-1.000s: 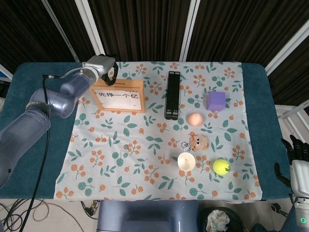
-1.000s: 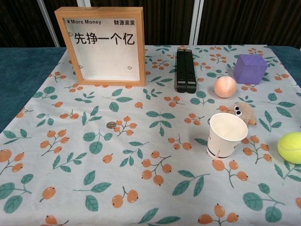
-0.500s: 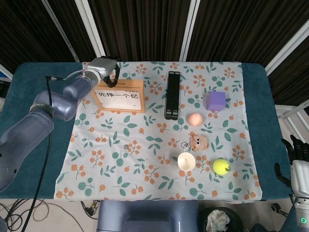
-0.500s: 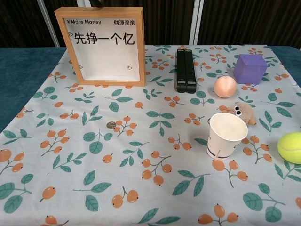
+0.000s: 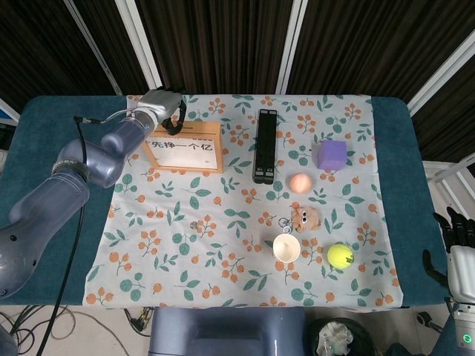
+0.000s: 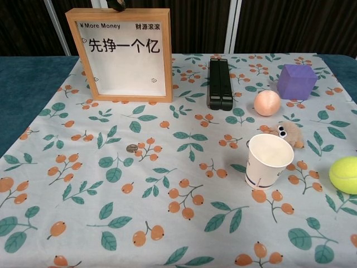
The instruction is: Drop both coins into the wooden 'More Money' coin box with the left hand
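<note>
Head view: the left hand [image 5: 172, 113] sits at the box's [image 5: 183, 147] top edge, toward 11 o'clock of the cloth [image 5: 223, 297], dark fingers curled down over the rim. Whether they pinch a coin cannot be told; the tips are too small and dark. One coin [image 5: 194, 223] lies flat on the cloth, at 6 o'clock from the box and well apart from it. The right hand [image 5: 454, 248] hangs off the table at the frame's lower right edge, fingers pointing up and apart, holding nothing. A black stand [image 5: 265, 145] lies at 3 o'clock from the box, a purple cube [image 5: 332, 155] farther right, a peach ball [image 5: 300, 182] at 7 o'clock from the cube. A plush toy [image 5: 303, 217], cup [image 5: 286, 248] and tennis ball [image 5: 341, 256] cluster toward 5 o'clock.

Chest view: the box [image 6: 125, 53] stands upright at 11 o'clock, and a dark bit of the left hand [image 6: 118, 5] shows just above its top edge. The coin [image 6: 131, 148] lies at 6 o'clock from the box. The cup [image 6: 268, 161] stands upright at 3 o'clock from the coin.
</note>
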Motion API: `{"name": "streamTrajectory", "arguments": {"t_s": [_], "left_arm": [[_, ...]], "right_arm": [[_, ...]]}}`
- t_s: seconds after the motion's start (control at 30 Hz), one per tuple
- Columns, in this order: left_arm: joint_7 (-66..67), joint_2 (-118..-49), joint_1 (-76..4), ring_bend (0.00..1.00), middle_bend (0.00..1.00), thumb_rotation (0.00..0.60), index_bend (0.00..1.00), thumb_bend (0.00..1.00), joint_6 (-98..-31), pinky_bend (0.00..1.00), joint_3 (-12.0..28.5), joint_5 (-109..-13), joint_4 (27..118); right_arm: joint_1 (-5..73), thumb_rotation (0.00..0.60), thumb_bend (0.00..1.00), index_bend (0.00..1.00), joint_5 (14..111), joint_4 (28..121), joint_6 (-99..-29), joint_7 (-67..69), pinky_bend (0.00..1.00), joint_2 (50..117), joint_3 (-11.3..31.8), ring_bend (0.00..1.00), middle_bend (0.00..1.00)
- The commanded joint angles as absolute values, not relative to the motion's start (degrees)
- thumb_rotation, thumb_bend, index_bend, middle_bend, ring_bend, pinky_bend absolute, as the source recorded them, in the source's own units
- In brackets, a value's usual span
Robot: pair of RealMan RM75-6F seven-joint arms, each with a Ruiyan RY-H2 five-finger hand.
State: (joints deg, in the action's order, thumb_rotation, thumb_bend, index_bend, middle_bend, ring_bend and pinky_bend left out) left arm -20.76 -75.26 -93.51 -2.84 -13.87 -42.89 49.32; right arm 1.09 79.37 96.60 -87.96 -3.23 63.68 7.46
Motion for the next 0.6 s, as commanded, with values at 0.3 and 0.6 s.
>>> {"name": "streamTrajectory", "arguments": {"t_s": [0.3, 0.6], "left_arm": [[-21.5, -75.3, -94.0, 0.00, 0.00, 0.600, 0.56, 0.50, -3.7, 0.00, -14.6, -42.8, 49.5], [-21.6, -75.0, -94.4, 0.00, 0.00, 0.600, 0.53, 0.46, -4.1, 0.00, -15.3, -42.6, 50.2]], "right_arm": [[1.1, 0.600, 0.51, 0.15, 79.0, 96.8, -87.7, -3.3, 0.00, 63.5, 7.5, 0.00, 0.02], [1.1, 0.600, 0.51, 0.15, 78.7, 97.0, -87.5, -3.6, 0.00, 63.4, 7.5, 0.00, 0.02]]}}
